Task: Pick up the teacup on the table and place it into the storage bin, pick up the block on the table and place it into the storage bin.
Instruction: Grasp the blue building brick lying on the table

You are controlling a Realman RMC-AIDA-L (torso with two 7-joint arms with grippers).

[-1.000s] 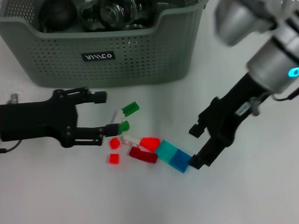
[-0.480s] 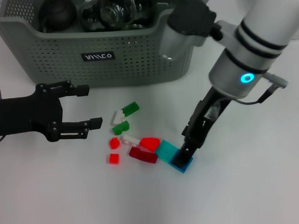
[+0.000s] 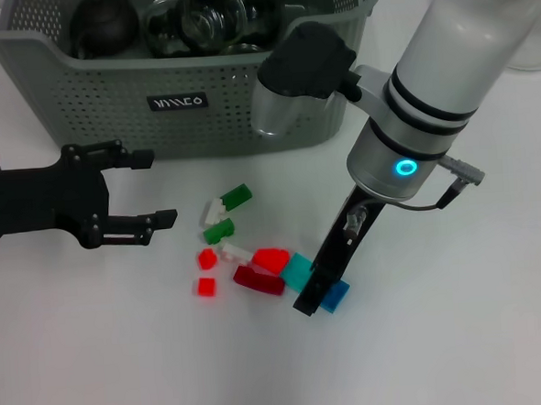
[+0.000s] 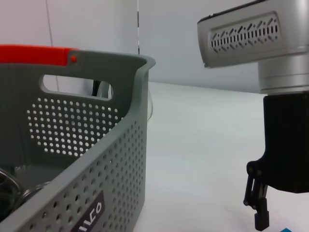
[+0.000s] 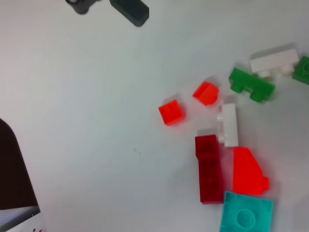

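My right claw is down on the white desk at the near end of the scatter of blocks, its black tip planted between the teal block and the blue block; from the head view I see only one dark finger shape there, but the claw is spread open and grips neither block. My right claw covers part of the blue block and the desk behind it. The right wrist view shows dark fingertips at the top edge, and blocks: the teal one cut off at the picture's edge, a dark red block lying beside a bright red sloped block, a white block, two small red pieces, and a green block next to another white one. My left claw hovers spread wide, holding nothing, well apart from the right claw and near the green and white blocks. The storage bin stands at the far side of the desk, its top cut off by the picture; dark and glassy rounded things lie inside, hard to make out. Open desk lies on the near side of the blocks and to my right.
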